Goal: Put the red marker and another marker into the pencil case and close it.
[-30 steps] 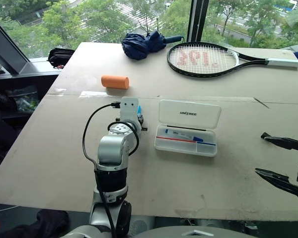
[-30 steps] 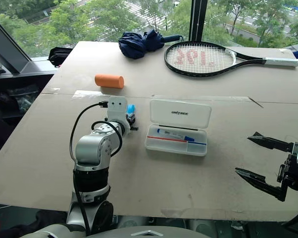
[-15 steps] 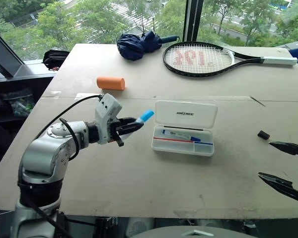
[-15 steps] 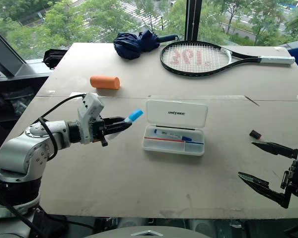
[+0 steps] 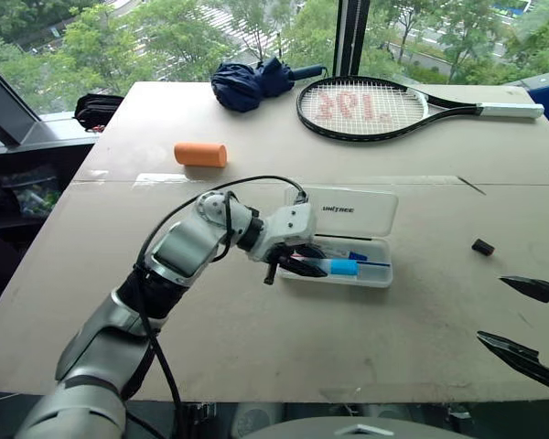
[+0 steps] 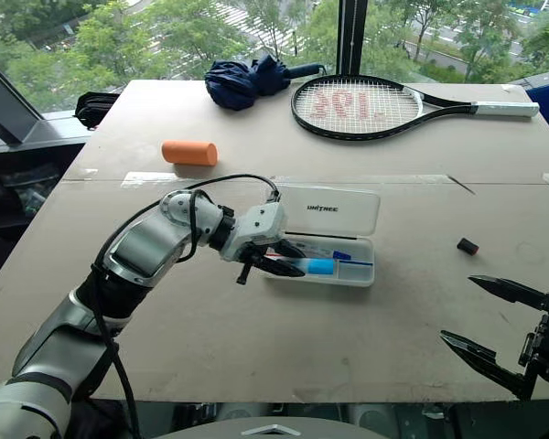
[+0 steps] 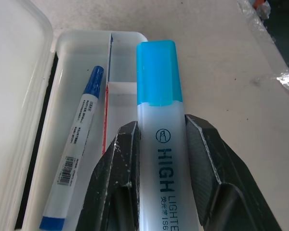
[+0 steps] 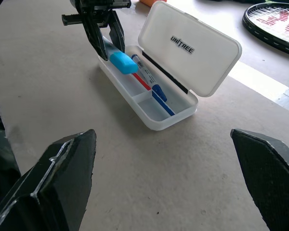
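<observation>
**Highlighter held right over the open pencil case**

The left pincer (image 6: 288, 267) is seen clamped on a blue-capped highlighter (image 7: 156, 120), which is held level just above the tray of the pencil case (image 5: 375, 277). The case sits open near the middle of the table (image 5: 256, 366), lid (image 5: 352, 210) tipped back with "UNITREE" printed on it.

From the left wrist view, stuff gets shown that the head views can't resolve: the "HIGH LIGHTER" lettering on the pale barrel, both black fingers (image 7: 118, 168) pressed against its sides, a blue-capped marker (image 7: 79, 154) lying in the long compartment, and a thin red strip beside it. A divider and a smaller end compartment are made out too.

From the right wrist view the case is seen from the other side, with the lid standing up at an angle and the highlighter's cap poking over the tray's far end. The right pincer (image 6: 494, 329) is spread wide with nothing in it, held low at the table's near right edge, well apart from the case.

What's given by the head views: a small black piece (image 5: 481, 246) to the right of the case, an orange cylinder (image 5: 199, 154) further back on the left, a folded dark blue umbrella (image 5: 256, 80) and a tennis racket (image 5: 384, 105) at the far end. The table is a plain greyish-tan board with a seam across it. Big windows with green trees outside are seen behind it.
</observation>
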Robot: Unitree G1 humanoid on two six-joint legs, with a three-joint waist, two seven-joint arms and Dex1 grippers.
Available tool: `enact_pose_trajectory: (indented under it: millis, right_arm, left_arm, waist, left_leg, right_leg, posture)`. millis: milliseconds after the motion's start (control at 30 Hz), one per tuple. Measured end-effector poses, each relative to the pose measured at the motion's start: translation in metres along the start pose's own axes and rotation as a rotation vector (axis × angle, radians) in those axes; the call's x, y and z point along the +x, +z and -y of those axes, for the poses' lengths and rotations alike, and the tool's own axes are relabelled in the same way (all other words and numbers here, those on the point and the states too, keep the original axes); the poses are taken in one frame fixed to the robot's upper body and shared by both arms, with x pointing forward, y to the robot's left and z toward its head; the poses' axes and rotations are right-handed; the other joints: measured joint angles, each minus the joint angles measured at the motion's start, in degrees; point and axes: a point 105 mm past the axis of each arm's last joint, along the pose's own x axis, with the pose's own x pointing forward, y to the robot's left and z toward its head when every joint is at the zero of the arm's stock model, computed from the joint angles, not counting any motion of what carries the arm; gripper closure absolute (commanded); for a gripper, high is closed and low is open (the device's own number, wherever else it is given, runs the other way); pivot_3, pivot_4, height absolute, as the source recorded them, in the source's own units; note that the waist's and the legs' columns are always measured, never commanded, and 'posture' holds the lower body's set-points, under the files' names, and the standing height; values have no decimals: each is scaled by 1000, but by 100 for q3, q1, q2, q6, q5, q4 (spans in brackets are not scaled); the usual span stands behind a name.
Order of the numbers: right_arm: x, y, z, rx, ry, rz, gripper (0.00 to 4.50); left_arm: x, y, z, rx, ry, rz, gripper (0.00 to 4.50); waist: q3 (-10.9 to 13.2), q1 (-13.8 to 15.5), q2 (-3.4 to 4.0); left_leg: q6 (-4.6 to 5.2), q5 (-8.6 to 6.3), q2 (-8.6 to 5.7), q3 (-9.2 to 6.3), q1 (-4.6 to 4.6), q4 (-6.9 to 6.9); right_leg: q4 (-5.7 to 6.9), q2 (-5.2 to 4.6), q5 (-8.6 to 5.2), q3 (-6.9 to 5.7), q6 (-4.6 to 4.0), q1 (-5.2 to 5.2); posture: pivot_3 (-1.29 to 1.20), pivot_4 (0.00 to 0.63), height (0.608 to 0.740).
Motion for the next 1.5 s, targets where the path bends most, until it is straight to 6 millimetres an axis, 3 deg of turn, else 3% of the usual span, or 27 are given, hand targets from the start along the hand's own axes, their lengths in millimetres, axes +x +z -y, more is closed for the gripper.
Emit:
enact_pose_trajectory:
  millis: [133, 467, 500, 533, 700, 900, 1033, 1167, 1200, 1300, 1500]
  right_arm:
    - [-1, 2, -3, -11, -3, -2, 0]
    - [-2, 1, -8, -4, -21, 0, 0]
    - [-2, 1, -8, -4, -22, 0, 0]
    - [-2, 1, -8, -4, -22, 0, 0]
    - [-3, 2, -8, -7, -26, 0, 0]
    - [-2, 3, -5, -15, -38, 3, 0]
    - [7, 2, 25, -67, -167, -36, 0]
    - [17, -17, 64, -53, -297, -192, 0]
    - [26, -26, 75, -75, -274, -301, 0]
    - [27, -49, 103, -51, -303, -501, 0]
    - [47, -67, 156, 68, -385, -609, 0]
  left_arm:
    - [2, -10, -6, 5, 10, -66, 3741]
    - [2, -12, -6, -1, 22, -94, 3741]
    - [2, -12, -6, -1, 28, -96, 2725]
    - [2, -13, -7, 0, 36, -99, 2466]
    - [2, -13, -9, 1, 49, -101, 174]
    - [-8, -4, -9, -35, 86, -8, 79]
    - [-31, 22, 13, -123, 88, 255, 79]
    - [-56, 40, 42, -191, 24, 389, 79]
    - [-64, 41, 53, -197, 31, 412, 79]
    - [-63, 48, 69, -186, 20, 447, 79]
    - [-60, 57, 71, -170, 116, 450, 79]
  waist:
    - [0, 21, 0]
    - [0, 25, 0]
    - [0, 25, 0]
    - [0, 25, 0]
    - [0, 26, 0]
    - [1, 16, 0]
    - [1, -37, 1]
    - [1, -41, 10]
    - [2, -75, 13]
    - [8, -42, 7]
    - [12, -24, 6]
  left_leg:
    - [0, 0, 4, -2, -3, 0]
    - [0, 0, 6, -3, -4, 0]
    - [0, 0, 6, -3, -4, 0]
    - [0, 0, 6, -3, -4, 0]
    - [0, 0, 6, -3, -4, 0]
    - [0, 0, 9, -3, -4, 0]
    - [-1, 0, 17, 1, -1, 1]
    - [-3, 1, 15, -3, -1, 1]
    - [-2, 1, 15, 11, 6, 2]
    - [-2, 1, 10, 5, 0, 5]
    - [-2, 1, 6, 5, -9, 13]
  right_leg:
    - [-1, -1, 0, -2, 0, 0]
    - [-2, -3, 0, -2, 1, 0]
    - [-2, -3, 0, -2, 0, 0]
    - [-2, -3, 0, -2, 1, 0]
    - [-2, -3, 0, -2, 1, 0]
    - [-1, -3, 0, -1, 0, -1]
    - [1, -6, 0, 1, 0, -2]
    - [3, -6, -1, -1, -1, -1]
    - [2, -6, 0, 8, -1, -1]
    - [-2, -10, 0, 4, -1, 1]
    - [-1, -9, 1, 4, -1, -4]
  posture:
    - [0, 150, 730]
    - [0, 150, 730]
    - [0, 150, 730]
    - [0, 150, 730]
    - [0, 150, 730]
    - [0, 150, 730]
    - [0, 150, 730]
    - [0, 150, 730]
    - [0, 150, 730]
    - [0, 150, 730]
    - [0, 150, 730]
